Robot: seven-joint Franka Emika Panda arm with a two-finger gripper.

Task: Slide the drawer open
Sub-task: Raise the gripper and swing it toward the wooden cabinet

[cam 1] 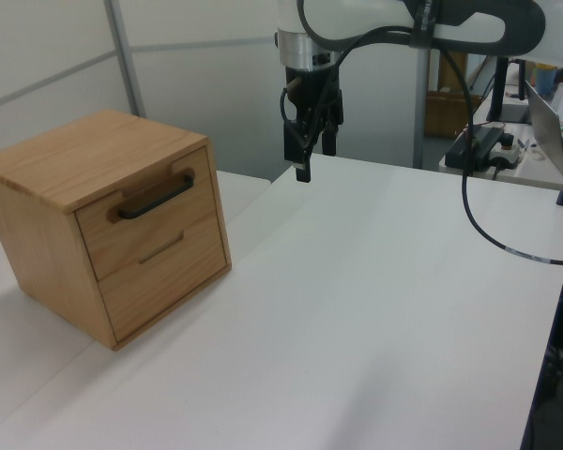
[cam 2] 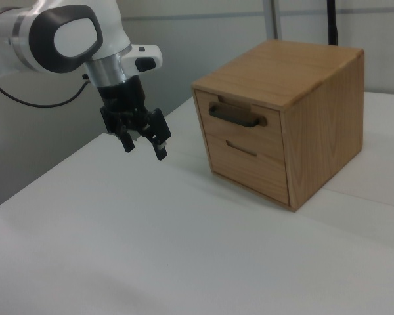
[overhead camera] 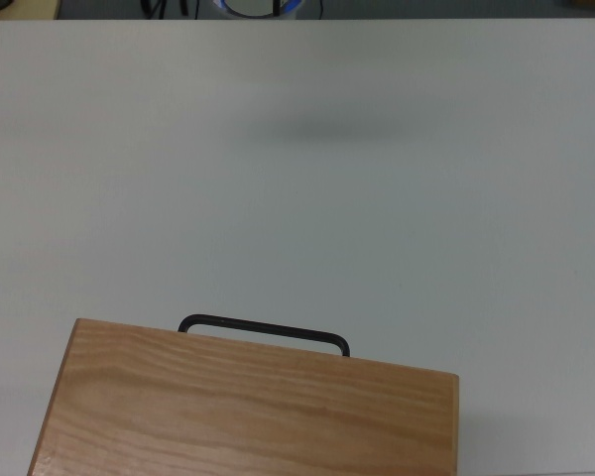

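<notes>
Sitting flush in the upper half of the wooden cabinet (cam 1: 66, 173), the drawer (cam 1: 150, 211) was fully closed, its front panel level with the cabinet face. A black bar handle (cam 1: 157, 197) ran across the panel. In the left view the drawer occupied the left middle of the frame; in the right view the drawer (cam 2: 240, 125) lay right of centre, in the upper half, with the handle (cam 2: 236, 117) facing the frame's left. In the top view only the handle (overhead camera: 265, 331) projected beyond the cabinet top (overhead camera: 248, 412) at the bottom of the frame; the drawer front itself was hidden beneath that top.

Below the drawer, a second front panel (cam 1: 164, 272) carried a thin slot-like pull (cam 1: 159, 247) and was also closed.

The cabinet rested on a white table (cam 1: 375, 309), near the table's left edge in the left view.

The gripper (cam 2: 144, 146) hung above the table, well apart from the cabinet, with nothing between its fingers (cam 2: 160, 149), which stood spread. In the right view it appeared at left of centre, at about the height of the drawer. In the left view the gripper (cam 1: 311, 159) appeared at top centre, pointing downward. The white arm (cam 2: 65, 39) extended from the upper left of the right view. A black cable (cam 1: 488, 230) looped down at the right of the left view.
</notes>
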